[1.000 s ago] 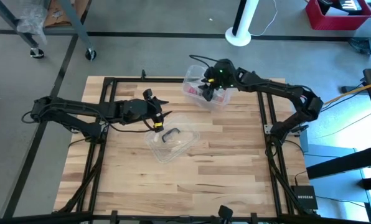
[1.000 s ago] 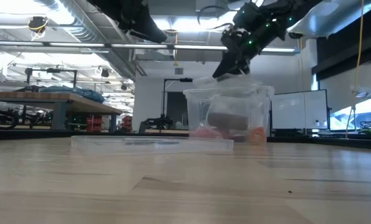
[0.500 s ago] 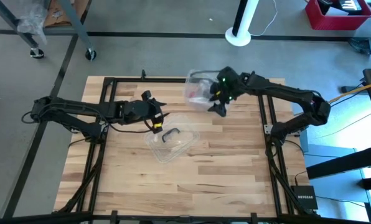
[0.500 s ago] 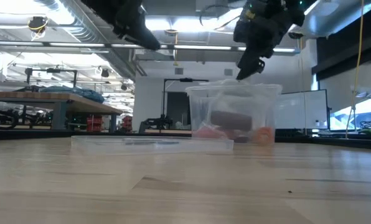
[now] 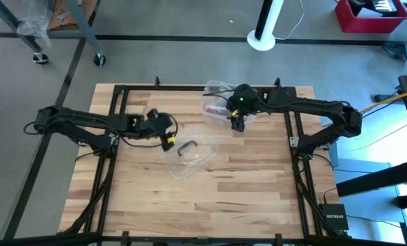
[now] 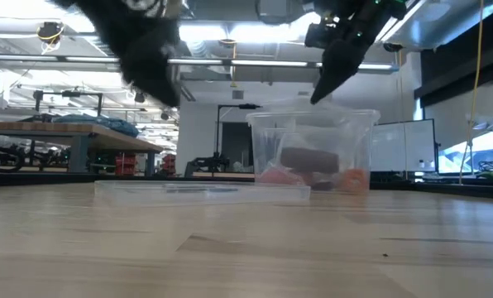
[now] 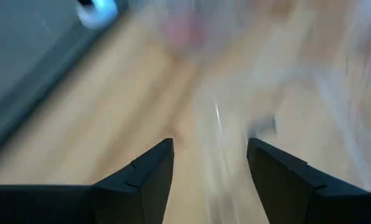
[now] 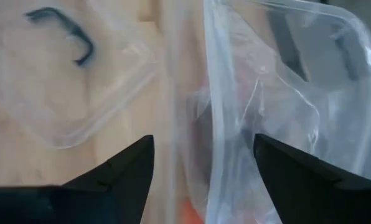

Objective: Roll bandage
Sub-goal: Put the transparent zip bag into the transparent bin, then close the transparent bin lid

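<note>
Hovering over clear box (image 5: 220,100), right claw (image 5: 239,123) open, empty.

L gripper (image 7: 209,163) fingers apart, nothing btwn; blurred wood table (image 7: 111,118), clear plastic (image 7: 235,106) ahead.

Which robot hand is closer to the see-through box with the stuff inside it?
The right one. The right gripper hangs right over the clear box at the table's far edge. The left gripper is farther away, beside the flat lid with the black handle.
</note>
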